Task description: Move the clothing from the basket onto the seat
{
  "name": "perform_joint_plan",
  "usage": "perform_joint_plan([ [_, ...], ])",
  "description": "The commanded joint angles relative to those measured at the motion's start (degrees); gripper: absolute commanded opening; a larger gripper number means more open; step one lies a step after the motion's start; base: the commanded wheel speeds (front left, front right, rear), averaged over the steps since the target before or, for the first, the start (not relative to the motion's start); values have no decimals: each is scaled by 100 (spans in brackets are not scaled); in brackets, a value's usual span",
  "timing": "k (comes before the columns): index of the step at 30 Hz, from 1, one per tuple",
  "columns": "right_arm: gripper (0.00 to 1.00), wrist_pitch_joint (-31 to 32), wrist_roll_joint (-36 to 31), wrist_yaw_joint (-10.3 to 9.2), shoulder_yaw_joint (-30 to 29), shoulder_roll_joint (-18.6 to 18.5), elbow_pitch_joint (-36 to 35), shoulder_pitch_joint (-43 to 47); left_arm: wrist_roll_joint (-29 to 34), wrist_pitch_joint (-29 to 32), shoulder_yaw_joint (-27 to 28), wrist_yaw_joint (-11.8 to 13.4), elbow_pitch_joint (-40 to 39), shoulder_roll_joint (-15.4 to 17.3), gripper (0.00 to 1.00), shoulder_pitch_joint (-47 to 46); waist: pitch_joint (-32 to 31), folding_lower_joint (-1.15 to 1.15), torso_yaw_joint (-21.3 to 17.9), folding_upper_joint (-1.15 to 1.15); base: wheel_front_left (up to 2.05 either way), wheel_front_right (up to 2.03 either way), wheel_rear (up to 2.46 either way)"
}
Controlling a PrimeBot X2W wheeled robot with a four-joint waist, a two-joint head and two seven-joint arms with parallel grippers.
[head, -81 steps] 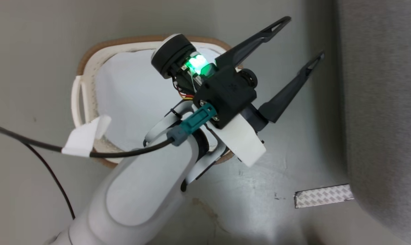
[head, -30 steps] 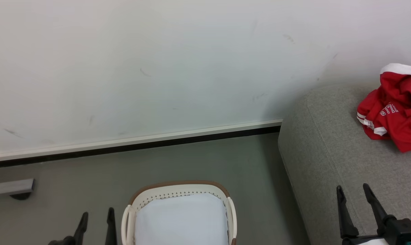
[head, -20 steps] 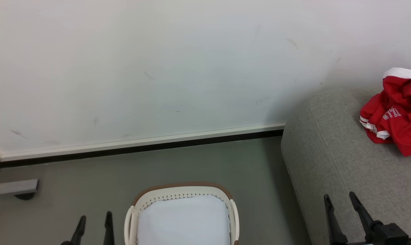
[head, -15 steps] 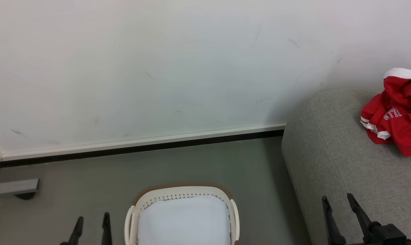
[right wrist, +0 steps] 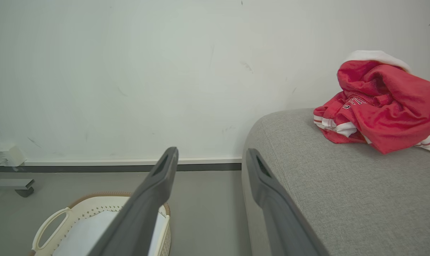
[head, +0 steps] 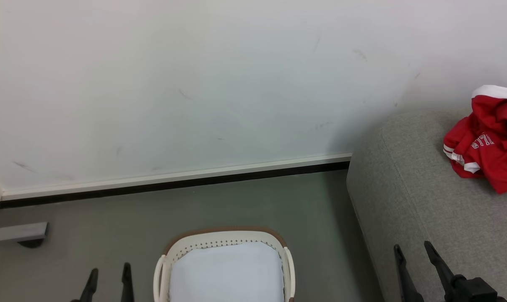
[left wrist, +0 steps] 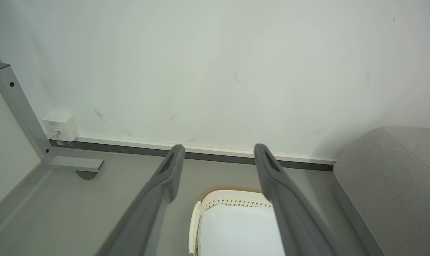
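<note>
The red clothing [head: 486, 142] with white trim lies in a crumpled heap on the grey seat [head: 425, 197] at the right, also seen as the red clothing [right wrist: 378, 103] on the seat [right wrist: 343, 185]. The cream basket [head: 224, 241] with a brown rim stands on the floor at bottom centre, holding only its white lining. My left gripper [head: 109, 272] is open left of the basket. My right gripper [head: 413, 249] is open over the seat's near part. Both hold nothing. In the wrist views, the left gripper [left wrist: 216, 151] and right gripper [right wrist: 211, 154] point toward the wall.
A pale wall with a white and dark baseboard [head: 173, 178] runs behind the basket. A grey metal frame foot [head: 16, 233] sits on the floor at the far left, with a white wall box [left wrist: 60, 126] near it. Grey floor lies between basket and seat.
The head camera rose from looking down into the basket to facing the wall. Over the last second both grippers have sunk slightly lower in the view; the clothing stays on the seat.
</note>
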Motion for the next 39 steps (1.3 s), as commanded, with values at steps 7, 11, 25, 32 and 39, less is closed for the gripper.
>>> perform_joint_plan([
  [7,100,0,80,-13,16,-12,42,65,3,-2,-54,25,12,11,100,17,17,0,19,0,0,0,0],
  [11,0,4,22,1,33,7,91,11,-18,10,-96,-9,88,-19,0,-7,20,0,27,0,0,0,0],
  [25,0,331,1428,0,-107,-23,27,-17,-1392,397,-33,-94,195,-33,0,-201,20,0,83,0,0,0,0],
  [32,0,500,2124,-1,-187,-39,-34,-55,-2084,560,-25,-136,170,-28,0,-274,20,0,114,0,0,0,0],
  [39,0,658,2768,-2,-262,-50,-91,-91,-2726,721,-5,-175,160,-22,0,-354,20,0,145,0,0,0,0],
])
